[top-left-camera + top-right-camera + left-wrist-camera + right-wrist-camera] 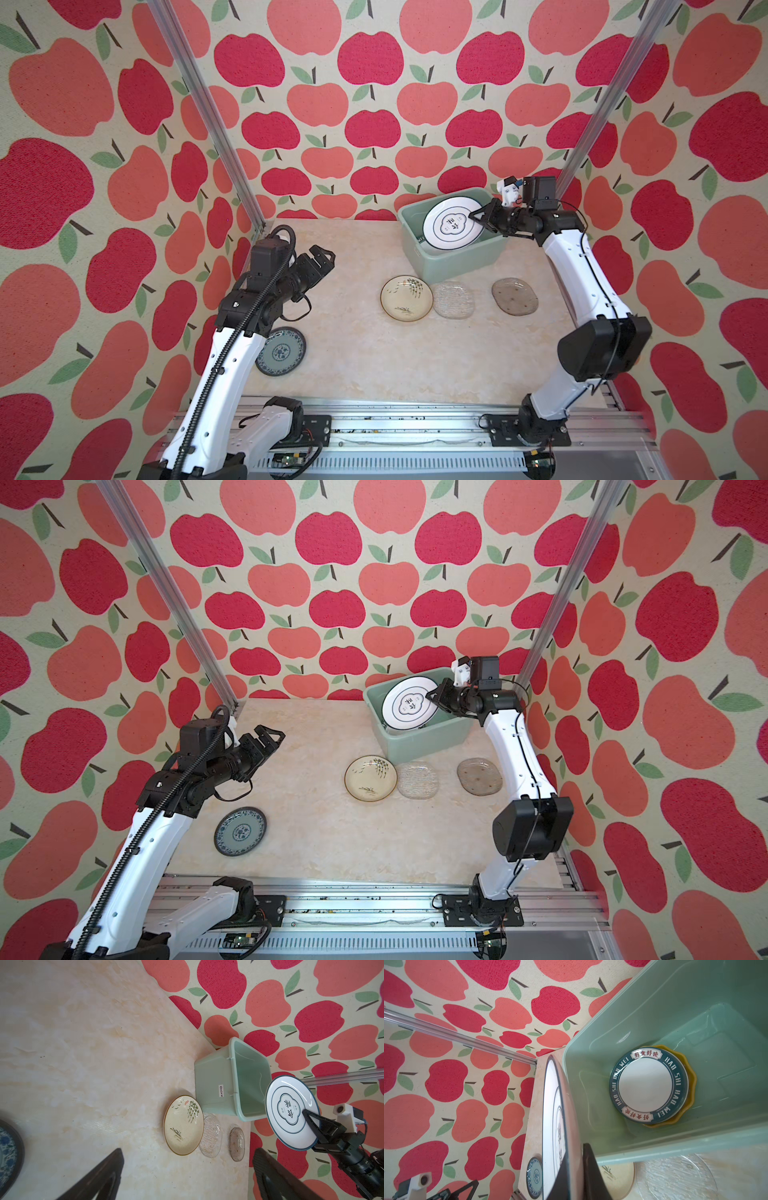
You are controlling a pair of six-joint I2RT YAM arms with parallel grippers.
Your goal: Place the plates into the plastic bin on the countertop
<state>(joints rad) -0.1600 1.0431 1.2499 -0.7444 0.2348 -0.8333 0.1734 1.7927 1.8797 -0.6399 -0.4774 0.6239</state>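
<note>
- plastic bin (461, 259): mint green, at far edge of countertop (353, 332), right of centre, upright.
- Inside, flat on the bin floor: lettered-rim plate (648, 1085) stacked on yellow scalloped plate (691, 1084).
- right gripper (476, 217): clamped on the rim of white plate (451, 224), which is steeply tilted over the bin opening. Can't tell if its lower edge is below the rim.
- Hidden: yellow plate is mostly covered, only a crescent shows. In both top views the white plate blocks the bin floor.
- blue-patterned plate (240, 831): near front left corner, partly behind the left arm in a top view.
- clear glass plate (453, 300): hard to pick out against the marble.
- Row just in front of the bin, left to right: cream plate (406, 298), clear glass plate edge-to-edge with it (contact unclear), grey glass plate (514, 296) set apart.
- left gripper (322, 255): jaws wide apart, empty, raised over left edge of counter, well clear of the bin.
</note>
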